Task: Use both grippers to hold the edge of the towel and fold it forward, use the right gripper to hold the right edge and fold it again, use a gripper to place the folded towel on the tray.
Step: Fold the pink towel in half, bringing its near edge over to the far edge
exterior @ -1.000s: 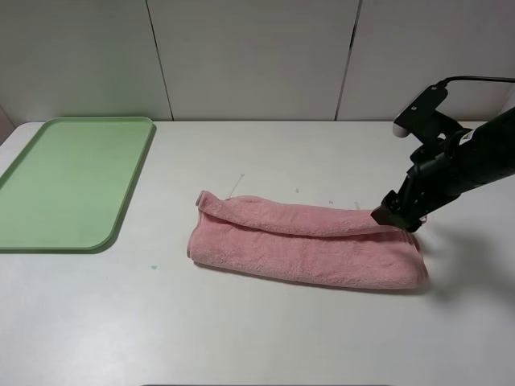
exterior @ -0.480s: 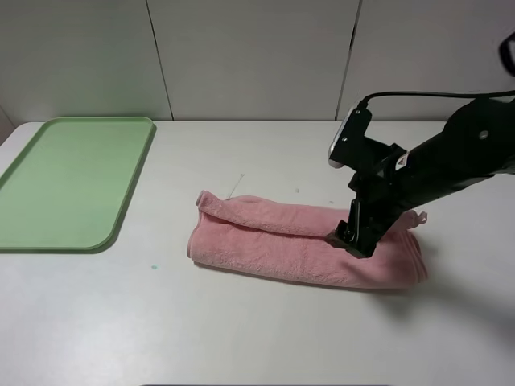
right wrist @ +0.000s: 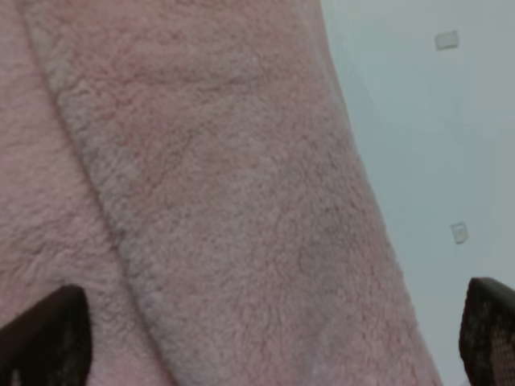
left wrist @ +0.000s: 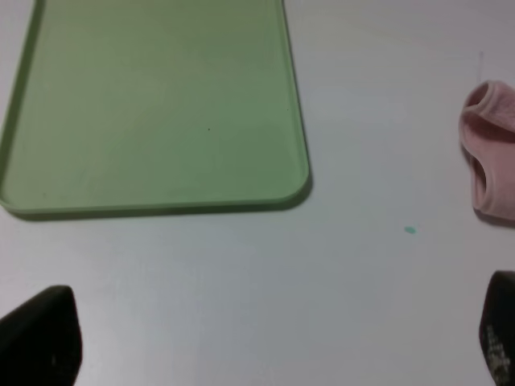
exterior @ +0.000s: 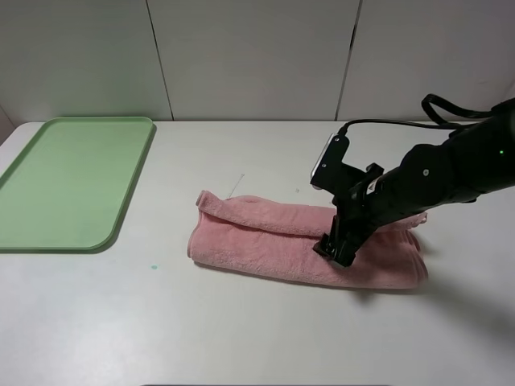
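**Right gripper open over a half-folded pink towel, tray waiting off to the left**

A pink towel [exterior: 265, 240] lies on a white surface [exterior: 241, 330], folded once into a long band running left to right. It sits right of centre, well apart from the light-green tray [exterior: 72, 177] at the far left, which holds nothing.

The right gripper [exterior: 336, 248] reaches in from the right and points down at the towel, over its right half but short of the right end. Its wrist camera shows fluffy cloth and a ridge of stitched hem [right wrist: 121, 233] below widely spread jaws, which pinch nothing. Whether the tips touch the cloth cannot be told.

The left gripper [left wrist: 269, 338] is outside the high view. Its own camera shows its jaws spread wide and empty above bare surface, near the tray.

The second fold looks not yet made. The likely risk is the grip point: closing here, inward of the right edge, could bunch the cloth or catch only the upper layer. Lifting then would probably pull the first fold open or leave a crooked second fold.
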